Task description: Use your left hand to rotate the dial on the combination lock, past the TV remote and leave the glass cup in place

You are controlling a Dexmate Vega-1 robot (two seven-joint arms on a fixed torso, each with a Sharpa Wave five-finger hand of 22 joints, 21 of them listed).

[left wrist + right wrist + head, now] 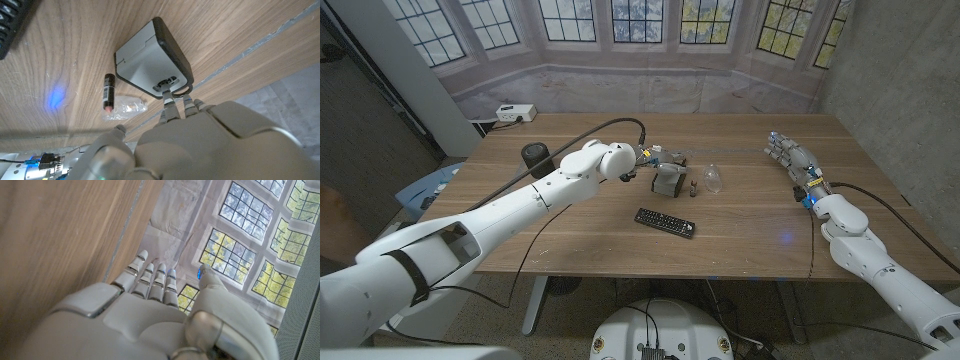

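Left robot hand (200, 145) reaches the combination lock (152, 57) mid-bench, past the TV remote (665, 222); fingertips (170, 102) seemingly on its dial, grip unclear. Glass cup (713, 178) just right.

1. I am looking at a wooden table (570, 230) standing before a bay of paned windows (640, 20).
2. Daylight is coming through; a grey concrete wall (900, 90) is flanking the right.
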